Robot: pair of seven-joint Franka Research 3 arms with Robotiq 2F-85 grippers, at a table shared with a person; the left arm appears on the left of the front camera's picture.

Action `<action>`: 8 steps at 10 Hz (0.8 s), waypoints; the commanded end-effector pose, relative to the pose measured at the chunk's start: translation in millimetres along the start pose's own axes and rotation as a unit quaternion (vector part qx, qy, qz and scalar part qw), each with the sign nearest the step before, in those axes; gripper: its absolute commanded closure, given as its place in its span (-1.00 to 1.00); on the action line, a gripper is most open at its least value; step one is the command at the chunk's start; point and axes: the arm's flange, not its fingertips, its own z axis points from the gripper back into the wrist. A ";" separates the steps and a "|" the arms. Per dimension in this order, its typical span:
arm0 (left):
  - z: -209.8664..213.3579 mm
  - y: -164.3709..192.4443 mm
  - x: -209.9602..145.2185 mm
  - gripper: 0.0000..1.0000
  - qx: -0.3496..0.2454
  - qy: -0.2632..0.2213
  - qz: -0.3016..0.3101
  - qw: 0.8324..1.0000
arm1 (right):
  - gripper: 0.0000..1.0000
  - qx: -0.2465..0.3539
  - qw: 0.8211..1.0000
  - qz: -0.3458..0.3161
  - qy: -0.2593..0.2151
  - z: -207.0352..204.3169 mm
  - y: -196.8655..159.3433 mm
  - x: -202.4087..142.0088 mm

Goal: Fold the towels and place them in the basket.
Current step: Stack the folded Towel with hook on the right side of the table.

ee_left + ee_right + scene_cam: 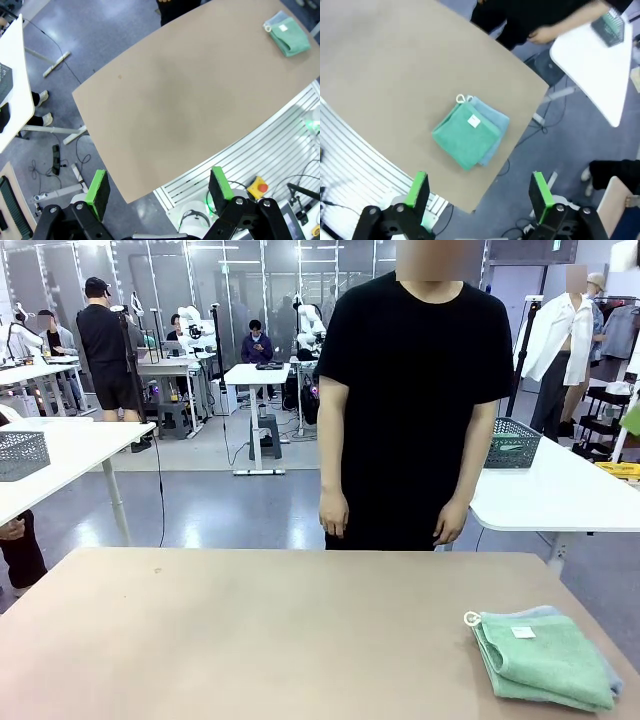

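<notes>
Two folded towels lie stacked at the table's near right corner. The mint green towel (545, 658) is on top, with a white tag and loop. The pale blue-grey towel (606, 672) peeks out beneath it. In the right wrist view the green towel (462, 132) and the blue one (496, 125) lie below and ahead of my right gripper (479, 182), which hangs open and empty high above them. My left gripper (158, 180) is open too, high over the table's other end, far from the towels (290, 37). A dark lattice basket (512, 443) stands on the white side table (560, 495).
A person in black stands at the far edge of the brown table (250, 630), hands down at their sides. Another lattice basket (20, 453) sits on a white table at the left. A yellow box with a red button (257, 188) sits below the table's near edge.
</notes>
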 end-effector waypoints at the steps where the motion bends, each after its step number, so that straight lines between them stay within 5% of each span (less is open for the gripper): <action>1: 2.3 0.0 0.6 -1.00 0.003 0.001 -0.001 1.000 | -1.00 0.008 0.999 -0.021 -0.041 1.3 22.1 -12.6; 4: 2.3 0.0 0.6 -1.00 0.003 0.001 -0.001 1.000 | -1.00 0.002 0.998 -0.022 -0.051 38.2 36.3 -20.9; 8: 2.3 0.0 0.6 -1.00 0.003 0.001 -0.001 1.000 | -1.00 0.018 0.998 -0.044 -0.035 33.2 26.7 -22.9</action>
